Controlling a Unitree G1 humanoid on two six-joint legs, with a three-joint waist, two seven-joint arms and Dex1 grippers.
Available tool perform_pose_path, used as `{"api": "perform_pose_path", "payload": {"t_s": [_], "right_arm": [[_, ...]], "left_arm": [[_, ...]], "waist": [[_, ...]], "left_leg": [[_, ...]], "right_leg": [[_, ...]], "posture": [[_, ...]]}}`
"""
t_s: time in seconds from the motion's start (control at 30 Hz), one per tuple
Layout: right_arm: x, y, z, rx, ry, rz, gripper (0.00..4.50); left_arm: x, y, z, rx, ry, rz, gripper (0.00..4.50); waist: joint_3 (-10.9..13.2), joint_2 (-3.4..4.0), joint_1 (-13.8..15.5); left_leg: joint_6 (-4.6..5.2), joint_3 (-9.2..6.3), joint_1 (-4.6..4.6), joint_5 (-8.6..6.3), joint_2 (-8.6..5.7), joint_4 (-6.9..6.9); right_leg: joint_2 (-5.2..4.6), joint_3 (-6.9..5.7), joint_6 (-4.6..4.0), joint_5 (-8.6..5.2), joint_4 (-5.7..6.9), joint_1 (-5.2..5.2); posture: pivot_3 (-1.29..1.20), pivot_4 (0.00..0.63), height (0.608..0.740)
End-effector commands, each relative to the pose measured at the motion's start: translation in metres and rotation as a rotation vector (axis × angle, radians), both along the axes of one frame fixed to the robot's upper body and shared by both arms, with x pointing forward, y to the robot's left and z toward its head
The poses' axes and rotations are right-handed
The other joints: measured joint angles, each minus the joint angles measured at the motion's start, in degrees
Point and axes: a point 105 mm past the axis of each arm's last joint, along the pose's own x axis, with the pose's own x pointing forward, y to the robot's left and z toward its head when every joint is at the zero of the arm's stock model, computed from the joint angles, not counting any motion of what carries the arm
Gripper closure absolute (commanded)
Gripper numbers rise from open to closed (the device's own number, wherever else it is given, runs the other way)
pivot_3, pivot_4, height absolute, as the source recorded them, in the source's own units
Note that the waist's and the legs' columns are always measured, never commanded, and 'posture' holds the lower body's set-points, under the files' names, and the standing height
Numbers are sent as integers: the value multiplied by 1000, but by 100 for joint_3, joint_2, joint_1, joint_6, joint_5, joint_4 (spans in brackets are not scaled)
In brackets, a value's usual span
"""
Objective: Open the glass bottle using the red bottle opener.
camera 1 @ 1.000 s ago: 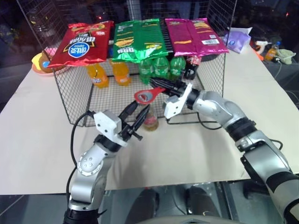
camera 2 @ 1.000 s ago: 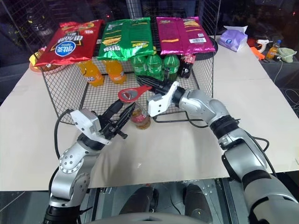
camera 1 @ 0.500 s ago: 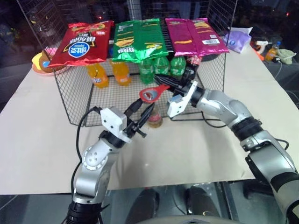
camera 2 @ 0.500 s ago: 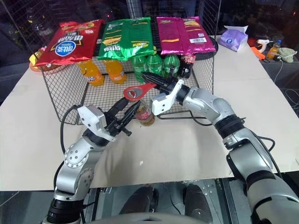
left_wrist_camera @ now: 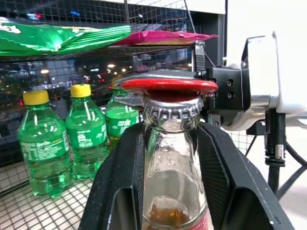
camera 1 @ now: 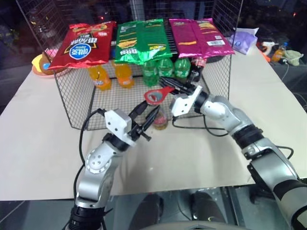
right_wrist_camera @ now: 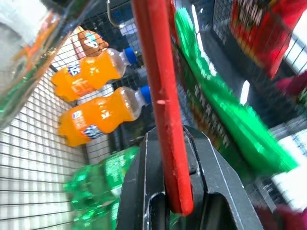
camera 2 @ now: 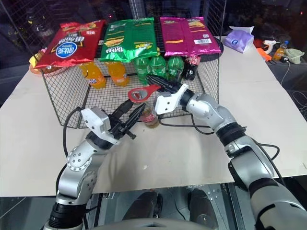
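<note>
1. Check the left gripper (camera 1: pixel 149 115), in the centre of the left eye view. Its two fingers are closed around the neck of the glass bottle (left_wrist_camera: pixel 173 158), which stands upright on the table (camera 1: pixel 38 124) just in front of the wire rack (camera 1: pixel 76 103).
2. Check the right gripper (camera 1: pixel 169 86), just above and right of the bottle in the same view. It is clamped tight on the handle of the red bottle opener (camera 1: pixel 156 96).
3. Note the change. A second ago the opener's ring hung level above the bottle. Its handle has since tipped up, and the bottle with its gripper has shifted slightly right, under the ring.
4. Confirm contact in the left wrist view. The ring lies flat across the crown cap (left_wrist_camera: pixel 172 109), at upper centre, touching its top.
5. Treat the opener as seated, not yet hooked; the cap is still on.
6. Judge the next move as catching the ring's lip under the cap edge, then levering. Expect slippage if the lip misses.
</note>
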Motion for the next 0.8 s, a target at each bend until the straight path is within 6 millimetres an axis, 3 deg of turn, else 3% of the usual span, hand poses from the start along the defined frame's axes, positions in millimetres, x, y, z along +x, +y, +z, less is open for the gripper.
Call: {"api": "perform_pose_path", "payload": {"t_s": [0.03, 0.53, 0.8], "right_arm": [[1, -11, 35, 160, -5, -3, 4500], [1, -13, 15, 181, 135, -4, 4500], [-3, -22, 6, 262, 212, -38, 4500]], "left_arm": [[-2, -5, -7, 24, 39, -24, 3276], [8, -9, -6, 15, 40, -18, 3276], [2, -8, 2, 0, 24, -30, 3276]], "waist": [[0, 0, -28], [0, 0, -84], [0, 0, -78]], "left_leg": [[0, 0, 0, 0, 0, -1], [0, 0, 1, 0, 1, -2], [0, -1, 1, 0, 2, -1]], "right_leg": [[0, 0, 0, 0, 0, 0], [0, 0, 0, 0, 0, 0], [-1, 0, 0, 0, 0, 1]], "posture": [[0, 150, 740], [0, 150, 740], [0, 150, 740]]}}
